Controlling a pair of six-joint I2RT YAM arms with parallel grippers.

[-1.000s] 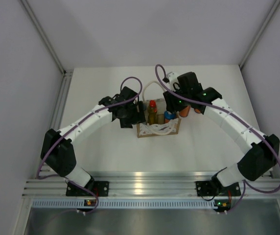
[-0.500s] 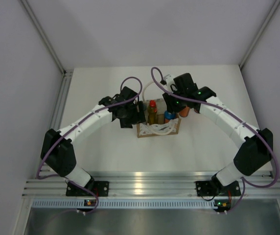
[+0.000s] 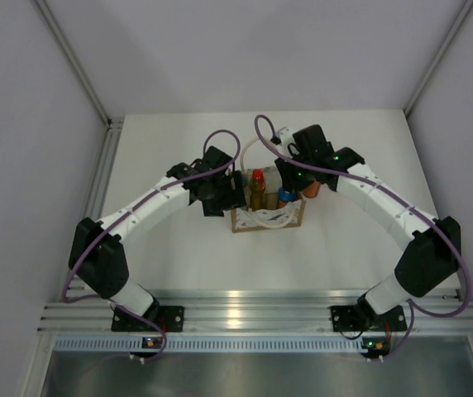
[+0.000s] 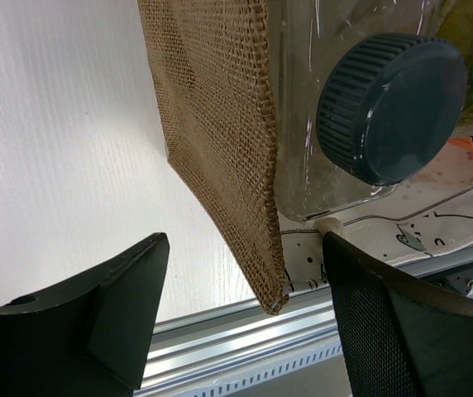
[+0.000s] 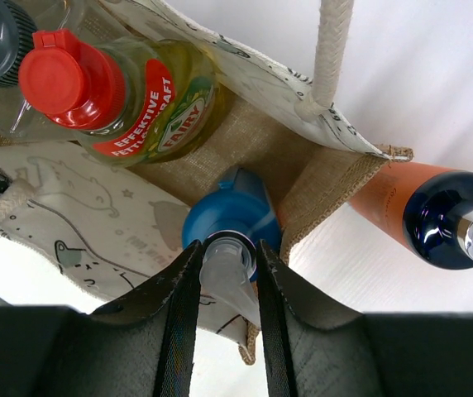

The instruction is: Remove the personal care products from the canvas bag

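The canvas bag (image 3: 267, 217) stands at the table's middle. In it are an amber bottle with a red cap (image 5: 71, 74), a pale bottle with a dark grey cap (image 4: 394, 103) and an orange bottle with a light-blue cap (image 5: 228, 219). My right gripper (image 5: 226, 273) is above the bag's right end, shut on that bottle's clear nozzle. An orange bottle with a dark blue cap (image 5: 439, 217) stands on the table just outside the bag's right wall. My left gripper (image 4: 249, 310) is open, with the bag's left burlap wall (image 4: 220, 124) between its fingers. A second dark-blue-capped bottle does not show.
A white rope handle (image 5: 332, 41) rises from the bag's far panel, and another loops over its near panel (image 3: 271, 218). A metal rail (image 3: 261, 314) runs along the table's near edge. White walls close in the left, right and back sides.
My right gripper has closed further, over the bag's right end. The left arm and the bag have not moved.
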